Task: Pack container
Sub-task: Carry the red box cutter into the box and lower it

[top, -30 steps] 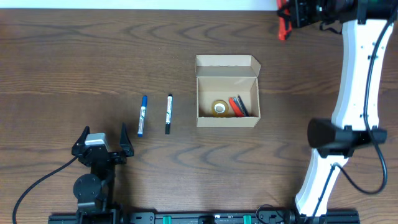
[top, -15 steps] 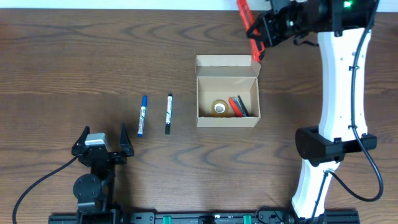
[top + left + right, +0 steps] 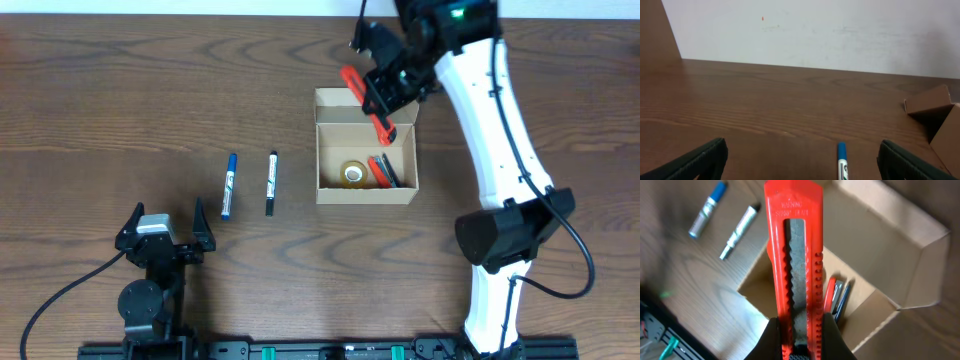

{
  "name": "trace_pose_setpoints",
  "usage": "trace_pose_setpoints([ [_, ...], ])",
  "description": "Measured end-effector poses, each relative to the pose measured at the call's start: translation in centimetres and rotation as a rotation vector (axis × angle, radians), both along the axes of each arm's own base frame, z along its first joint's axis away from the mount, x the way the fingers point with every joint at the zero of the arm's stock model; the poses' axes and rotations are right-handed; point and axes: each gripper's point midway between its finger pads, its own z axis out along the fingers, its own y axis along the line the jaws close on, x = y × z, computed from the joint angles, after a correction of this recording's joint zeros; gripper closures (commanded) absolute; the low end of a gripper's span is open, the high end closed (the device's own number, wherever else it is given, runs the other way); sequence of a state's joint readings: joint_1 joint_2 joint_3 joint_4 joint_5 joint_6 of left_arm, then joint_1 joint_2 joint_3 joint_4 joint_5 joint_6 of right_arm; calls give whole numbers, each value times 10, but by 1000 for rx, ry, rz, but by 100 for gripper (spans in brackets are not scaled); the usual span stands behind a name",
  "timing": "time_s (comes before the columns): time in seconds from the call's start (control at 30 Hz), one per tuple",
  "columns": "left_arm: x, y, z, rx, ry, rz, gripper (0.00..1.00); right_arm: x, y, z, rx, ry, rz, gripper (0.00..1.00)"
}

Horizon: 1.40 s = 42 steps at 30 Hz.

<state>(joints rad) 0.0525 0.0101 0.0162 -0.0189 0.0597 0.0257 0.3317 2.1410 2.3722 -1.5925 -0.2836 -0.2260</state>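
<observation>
Holding a red utility knife (image 3: 795, 255) by its middle between narrowly closed fingers, the right gripper (image 3: 393, 85) is hovering over the container (image 3: 366, 196). The box is sitting open on the table (image 3: 120, 90), directly beneath this gripper, its flap lid (image 3: 366, 108) standing up on the far side. Below the knife, a tape roll (image 3: 353, 173) and some pens (image 3: 383, 170) are already occupying the cavity floor. The left gripper (image 3: 800, 162) is resting with its fingers spread wide and empty, a blue marker (image 3: 842, 159) lying just ahead of it. The knife is hanging slantwise over the flap and back rim, so a release here is risking it bridging the rim or sliding off the flap onto the table. Lowering it tilted is also risking a knock against the flap, shifting the light box.
</observation>
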Motion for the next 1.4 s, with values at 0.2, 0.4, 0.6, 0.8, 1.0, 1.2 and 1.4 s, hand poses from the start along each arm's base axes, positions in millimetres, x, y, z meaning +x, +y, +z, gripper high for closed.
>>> trace_pose_setpoints([
  [0.2, 0, 0, 0, 0, 0, 0, 5, -9, -7, -50, -117, 83, -4, 98],
  [0.4, 0, 0, 0, 0, 0, 0, 5, -12, -16, -93, -196, 118, -5, 98],
  [0.6, 0, 0, 0, 0, 0, 0, 5, -17, -21, -125, -224, 142, -3, 98],
  [0.8, 0, 0, 0, 0, 0, 0, 5, -23, -23, -148, -234, 163, 1, 99],
  [1.0, 0, 0, 0, 0, 0, 0, 5, -32, -26, -165, -251, 187, 9, 99],
  [1.2, 0, 0, 0, 0, 0, 0, 5, -35, -27, -172, -256, 195, 12, 98],
  [1.4, 0, 0, 0, 0, 0, 0, 5, -35, -27, -173, -256, 191, 15, 78],
])
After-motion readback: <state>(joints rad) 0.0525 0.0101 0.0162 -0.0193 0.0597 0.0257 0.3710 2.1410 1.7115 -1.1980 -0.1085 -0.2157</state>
